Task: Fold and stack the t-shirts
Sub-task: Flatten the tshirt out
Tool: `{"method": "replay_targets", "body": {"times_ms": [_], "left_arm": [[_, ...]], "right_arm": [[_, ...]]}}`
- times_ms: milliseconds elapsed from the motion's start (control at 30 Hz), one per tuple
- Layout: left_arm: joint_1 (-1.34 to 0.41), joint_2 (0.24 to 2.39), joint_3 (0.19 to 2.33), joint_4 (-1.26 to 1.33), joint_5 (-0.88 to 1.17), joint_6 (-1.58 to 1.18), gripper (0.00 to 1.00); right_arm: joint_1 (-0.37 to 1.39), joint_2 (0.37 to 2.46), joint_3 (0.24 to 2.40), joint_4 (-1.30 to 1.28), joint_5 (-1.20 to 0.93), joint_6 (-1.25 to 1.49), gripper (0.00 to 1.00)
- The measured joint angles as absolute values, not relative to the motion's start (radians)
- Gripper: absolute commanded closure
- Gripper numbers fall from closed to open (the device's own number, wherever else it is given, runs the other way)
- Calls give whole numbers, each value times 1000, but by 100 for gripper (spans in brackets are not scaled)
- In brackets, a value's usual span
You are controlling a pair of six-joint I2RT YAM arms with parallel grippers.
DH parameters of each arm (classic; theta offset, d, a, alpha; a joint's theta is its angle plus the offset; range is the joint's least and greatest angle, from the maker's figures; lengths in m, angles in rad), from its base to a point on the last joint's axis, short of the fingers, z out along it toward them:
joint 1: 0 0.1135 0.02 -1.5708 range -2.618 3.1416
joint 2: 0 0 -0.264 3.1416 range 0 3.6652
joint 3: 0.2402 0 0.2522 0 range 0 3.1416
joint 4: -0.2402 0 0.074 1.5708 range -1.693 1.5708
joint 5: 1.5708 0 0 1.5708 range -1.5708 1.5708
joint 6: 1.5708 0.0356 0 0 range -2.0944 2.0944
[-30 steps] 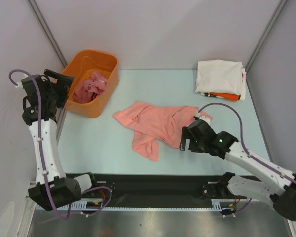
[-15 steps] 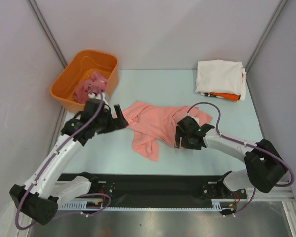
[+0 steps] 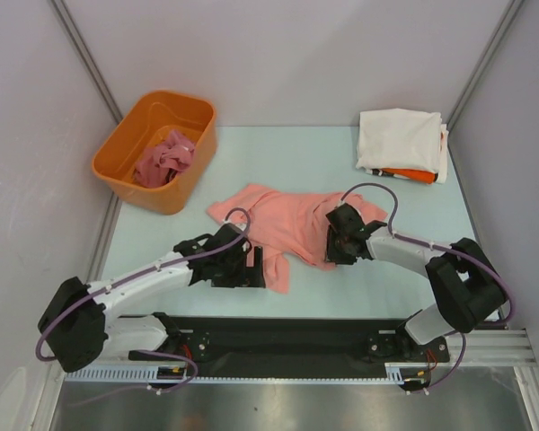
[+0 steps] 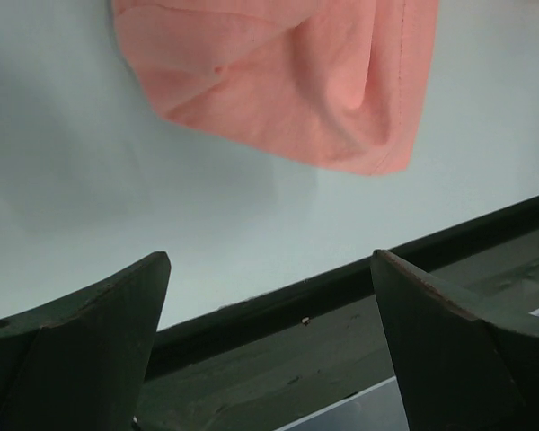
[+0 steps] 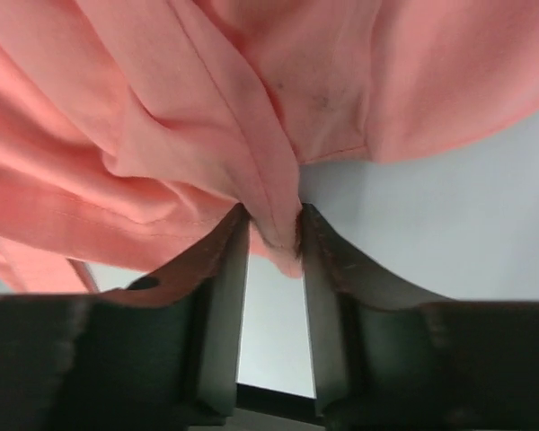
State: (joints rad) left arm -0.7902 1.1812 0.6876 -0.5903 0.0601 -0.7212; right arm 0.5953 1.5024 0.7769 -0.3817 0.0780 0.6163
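Observation:
A salmon-pink t-shirt point(image 3: 287, 220) lies crumpled in the middle of the pale table point(image 3: 287, 153). My right gripper point(image 3: 334, 244) sits at its right near edge. In the right wrist view its jaws point(image 5: 271, 215) pinch a hanging fold of the salmon cloth point(image 5: 162, 108). My left gripper point(image 3: 251, 269) is low by the shirt's near left corner, open and empty. In the left wrist view that corner point(image 4: 287, 81) lies just beyond the wide-apart fingers point(image 4: 269, 260). A darker rose-pink t-shirt point(image 3: 164, 160) lies bunched in the tub. A cream-white folded t-shirt point(image 3: 398, 136) rests on an orange one point(image 3: 406, 174) at the back right.
The orange plastic tub point(image 3: 184, 108) stands at the back left. A black strip point(image 3: 278, 332) runs along the table's near edge, close under my left gripper. Grey walls close in on both sides.
My left arm swung from the tub down to the shirt's near left corner, still open. My right gripper shifted onto the shirt's right edge and closed on a fold.

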Motion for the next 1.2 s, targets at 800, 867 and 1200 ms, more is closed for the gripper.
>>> {"method": "replay_targets", "body": {"times_ms": [800,867,1200], "left_arm": [[-938,1613,829,-294,76,-836,97],[-946,1655,858,-291,75,-837,100],[-911,1412,916,-673,-112,-784,100]], "right_arm": [[504,1383,744,-363,-78,613,100],[483,1370,744,-366,-107,612,100],[166,1324,942,-474,-447,635,100]]}}
